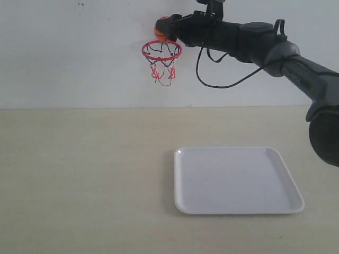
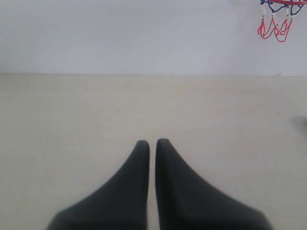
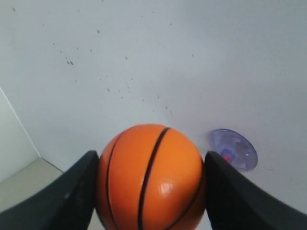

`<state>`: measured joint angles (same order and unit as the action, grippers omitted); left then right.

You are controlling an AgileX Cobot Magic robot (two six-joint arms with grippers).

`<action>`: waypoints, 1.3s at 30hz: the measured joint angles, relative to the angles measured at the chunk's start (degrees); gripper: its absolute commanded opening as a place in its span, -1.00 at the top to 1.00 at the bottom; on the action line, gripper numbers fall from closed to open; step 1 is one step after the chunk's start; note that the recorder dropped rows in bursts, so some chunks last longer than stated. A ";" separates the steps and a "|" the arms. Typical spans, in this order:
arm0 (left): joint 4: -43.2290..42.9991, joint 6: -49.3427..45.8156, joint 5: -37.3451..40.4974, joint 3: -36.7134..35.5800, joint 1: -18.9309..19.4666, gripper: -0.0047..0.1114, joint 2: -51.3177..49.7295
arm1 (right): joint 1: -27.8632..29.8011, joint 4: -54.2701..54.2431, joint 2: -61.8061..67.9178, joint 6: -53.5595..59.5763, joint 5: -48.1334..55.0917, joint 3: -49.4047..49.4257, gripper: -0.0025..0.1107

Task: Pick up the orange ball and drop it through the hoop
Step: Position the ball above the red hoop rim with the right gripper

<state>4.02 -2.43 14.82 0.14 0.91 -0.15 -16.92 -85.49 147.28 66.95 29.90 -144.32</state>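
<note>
Right hand with the orange ball at the hoop
The right hand pinched the orange ball between its fingers, just above the hoop's red ring on the wall. The left hand hung over the counter, fingers pressed nearly together, holding nothing.

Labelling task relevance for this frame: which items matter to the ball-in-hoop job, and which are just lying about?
In the job: orange ball, hoop, right gripper holding the ball.
Lying about: white tray, left gripper, shut, empty.
</note>
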 measured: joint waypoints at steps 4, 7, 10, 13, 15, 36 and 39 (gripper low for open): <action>0.00 0.00 0.00 0.00 0.00 0.85 0.00 | -0.47 0.34 0.08 0.00 -1.77 0.00 0.96; 0.00 0.00 0.00 0.00 0.00 0.85 0.00 | -0.47 0.41 0.08 0.00 -2.29 0.00 0.96; 0.00 0.00 0.00 0.00 0.00 0.85 0.00 | -0.47 0.41 0.08 -1.56 -2.57 0.00 0.96; 0.00 0.00 0.00 0.00 0.00 0.85 0.00 | -0.47 0.41 0.08 -3.29 -3.35 0.00 0.96; 0.00 0.00 0.00 0.00 0.00 0.85 0.00 | -0.47 0.41 0.08 -5.25 -4.15 0.00 0.96; 0.00 0.00 0.00 0.00 0.00 0.85 0.00 | -0.47 -0.81 0.35 -21.47 -0.92 0.00 0.96; 0.00 0.00 0.00 0.00 0.00 0.85 0.00 | -0.47 -0.81 0.95 -22.36 -0.68 0.00 0.96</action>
<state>4.02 -2.43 14.82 0.14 0.91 -0.15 -17.39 -86.29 148.24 44.60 29.22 -144.32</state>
